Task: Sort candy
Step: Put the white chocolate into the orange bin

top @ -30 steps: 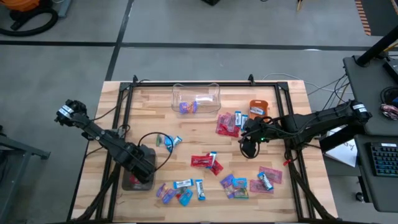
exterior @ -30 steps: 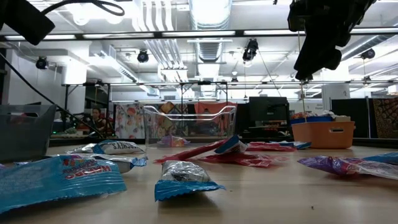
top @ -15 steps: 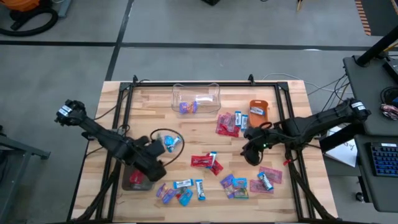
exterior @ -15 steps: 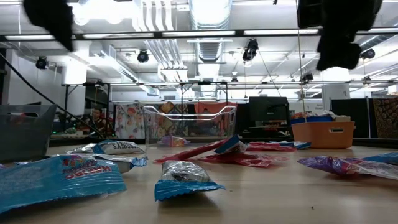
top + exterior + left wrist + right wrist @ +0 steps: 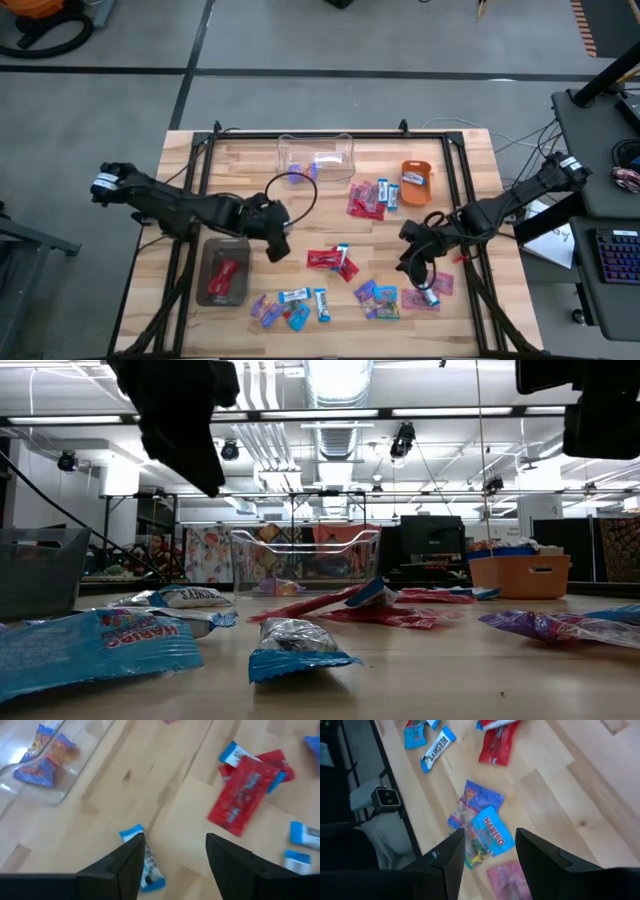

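Many small wrapped candies lie flat across the wooden table [image 5: 250,190]. My left gripper [image 5: 277,243] hangs open above the table's middle. In the left wrist view [image 5: 175,842], a blue-and-white candy [image 5: 145,870] lies below beside one finger, and a red candy [image 5: 242,795] lies farther off. My right gripper [image 5: 410,265] hangs open over the near-right cluster. Below it [image 5: 490,836] lie a blue packet [image 5: 492,840], a purple one [image 5: 477,800] and a pink one [image 5: 507,880]. In the low view both grippers [image 5: 180,420] [image 5: 590,410] are well above the tabletop.
A grey tray [image 5: 208,262] at near left holds a red candy [image 5: 228,275]. A clear plastic box [image 5: 316,157] at the far middle holds a purple candy [image 5: 297,173]. A small orange bowl [image 5: 416,175] at far right holds a blue-and-white one. Black frame rails run along both table sides.
My left gripper has swung from over the grey tray toward the table's right and far side, ending above the blue-and-white candy at the middle. My right gripper has moved from beside the red candies near the orange bowl toward the near edge, over the near-right cluster.
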Robot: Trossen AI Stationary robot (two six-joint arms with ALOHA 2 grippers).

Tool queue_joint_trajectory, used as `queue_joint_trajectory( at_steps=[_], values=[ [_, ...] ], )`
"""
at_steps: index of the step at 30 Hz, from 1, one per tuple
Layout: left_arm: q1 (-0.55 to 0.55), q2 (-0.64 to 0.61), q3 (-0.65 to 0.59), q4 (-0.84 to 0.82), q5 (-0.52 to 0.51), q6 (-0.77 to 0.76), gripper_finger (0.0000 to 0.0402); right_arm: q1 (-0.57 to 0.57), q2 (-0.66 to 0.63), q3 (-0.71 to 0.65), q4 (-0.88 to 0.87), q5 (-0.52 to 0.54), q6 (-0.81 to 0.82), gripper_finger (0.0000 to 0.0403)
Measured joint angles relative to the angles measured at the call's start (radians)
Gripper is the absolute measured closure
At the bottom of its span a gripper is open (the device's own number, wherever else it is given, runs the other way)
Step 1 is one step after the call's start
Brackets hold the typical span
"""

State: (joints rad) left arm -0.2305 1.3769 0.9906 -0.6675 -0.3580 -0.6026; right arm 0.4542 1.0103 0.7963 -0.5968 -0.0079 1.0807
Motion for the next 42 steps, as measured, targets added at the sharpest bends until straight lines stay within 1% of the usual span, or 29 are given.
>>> queue_joint_trajectory(
  at_steps=[4,8,13,18,22,33,37,42],
  values=[
    [0.045,0.000,-0.077,0.115,0.000,0.043,0.0187,0.011,-0.001,0.000,-0.011,-0.002,0.051,0.0236],
    [0.090,0.015,-0.160,0.229,0.000,0.044,0.0185,0.011,-0.001,0.000,-0.050,-0.014,0.087,0.0236],
    [0.121,0.051,-0.228,0.264,0.000,0.048,0.0191,0.011,-0.001,0.000,-0.067,-0.018,0.128,0.0236],
    [0.126,0.110,-0.233,0.267,0.001,0.079,0.0192,0.011,0.000,0.000,-0.070,-0.016,0.139,0.0236],
    [0.129,0.162,-0.211,0.268,0.001,0.104,0.0193,0.010,0.000,0.000,-0.074,0.011,0.139,0.0236],
    [0.130,0.274,-0.200,0.288,0.008,0.093,0.0194,0.010,0.000,0.000,-0.079,0.019,0.139,0.0236],
    [0.129,0.283,-0.198,0.294,0.008,0.093,0.0213,0.010,0.000,0.000,-0.079,0.020,0.131,0.0236],
    [0.129,0.277,-0.198,0.299,0.017,0.089,0.0258,0.010,0.000,0.000,-0.079,0.037,0.102,0.0236]
  ],
)
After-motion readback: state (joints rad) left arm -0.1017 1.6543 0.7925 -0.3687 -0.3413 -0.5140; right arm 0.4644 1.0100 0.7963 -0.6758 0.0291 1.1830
